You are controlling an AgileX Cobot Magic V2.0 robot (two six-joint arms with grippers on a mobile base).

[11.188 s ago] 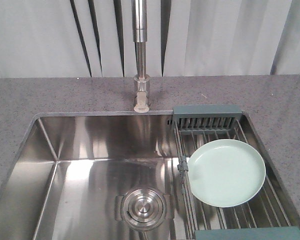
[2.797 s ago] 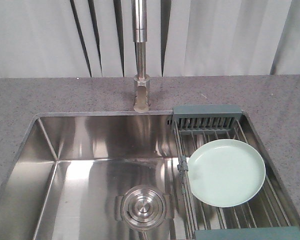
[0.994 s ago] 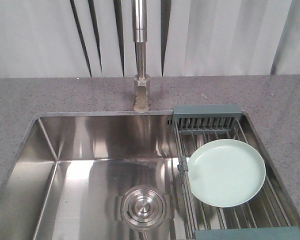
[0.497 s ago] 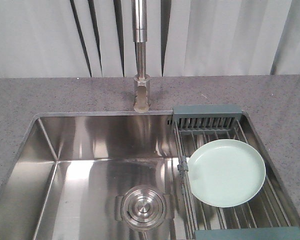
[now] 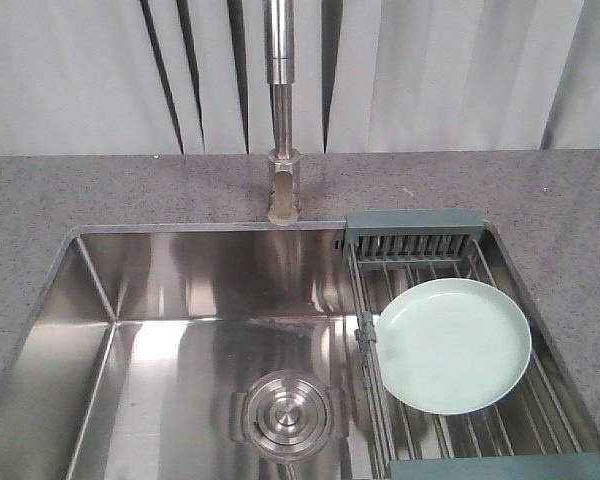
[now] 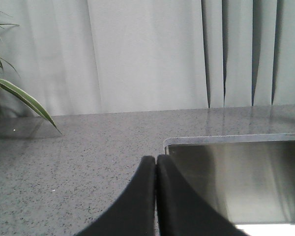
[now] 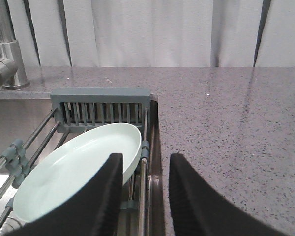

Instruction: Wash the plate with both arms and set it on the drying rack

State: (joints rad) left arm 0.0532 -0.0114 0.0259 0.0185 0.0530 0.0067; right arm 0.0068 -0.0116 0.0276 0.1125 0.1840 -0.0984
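Nothing in the front view has moved since the earlier frames: the plate [image 5: 453,346] lies flat on the bars of the drying rack [image 5: 410,237], exactly where it was, at about 4 o'clock from the faucet [image 5: 282,150]. The rack spans the right end of the sink [image 5: 180,290], its slotted grey-blue end piece at the 12 o'clock side of the plate and a plain one at 6 o'clock. The drain [image 5: 287,415] sits on the basin floor at 9 o'clock from the plate, well apart from it.

Neither arm appears in the front view. On the left wrist camera, the left gripper [image 6: 156,162] has its black fingers pressed together with nothing between them, hovering over the countertop [image 6: 78,152] near the sink's corner. On the right wrist camera, the right gripper [image 7: 146,164] is spread apart and empty, its left finger [image 7: 105,191] overlapping the near rim of the plate [image 7: 78,172] in the picture; contact cannot be told.
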